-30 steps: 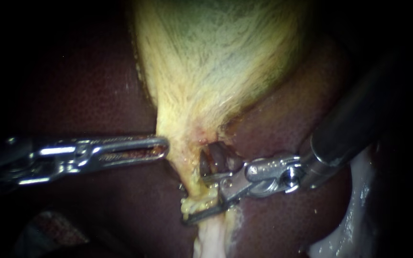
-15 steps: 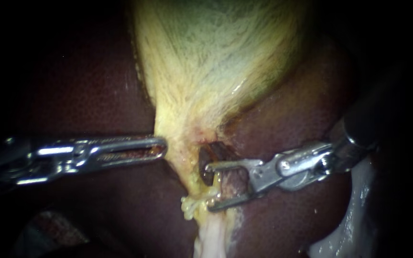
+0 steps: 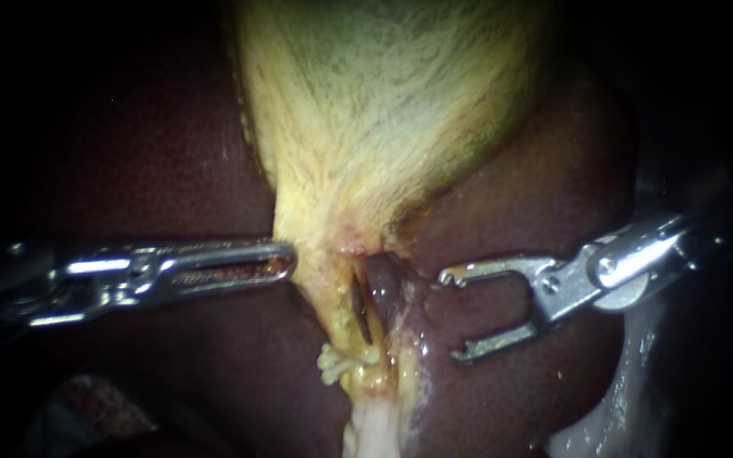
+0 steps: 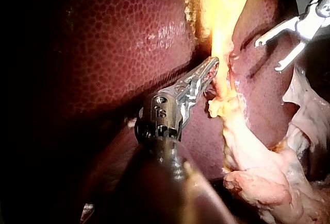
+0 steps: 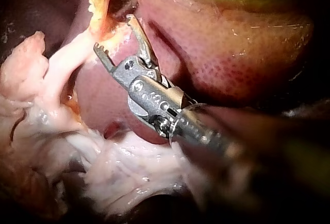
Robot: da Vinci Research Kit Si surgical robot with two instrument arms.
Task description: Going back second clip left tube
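The yellow-green gallbladder (image 3: pixel 383 110) narrows to a neck against the dark liver (image 3: pixel 154 153). Below the neck a pale clip (image 3: pixel 359 304) sits on the yellowish tube (image 3: pixel 338 309); I cannot tell which tube it is. My left instrument (image 3: pixel 286 259) lies level from the left, jaws shut on the neck's left edge, also seen in the left wrist view (image 4: pixel 212 64). My right instrument (image 3: pixel 454 315) stands to the right of the tube, apart from it, jaws wide open and empty. The right wrist view shows the same open jaws (image 5: pixel 114 32) just short of the tube.
Pale fatty tissue (image 3: pixel 375 428) hangs below the tube, and more of it (image 5: pixel 118 172) lies under my right instrument. A wet pale fold (image 3: pixel 629 373) borders the liver at the lower right. Liver surface (image 3: pixel 502 220) surrounds both instruments.
My right instrument has drawn back to the right off the tube with its jaws open, leaving the pale clip in place. The left instrument has held still.
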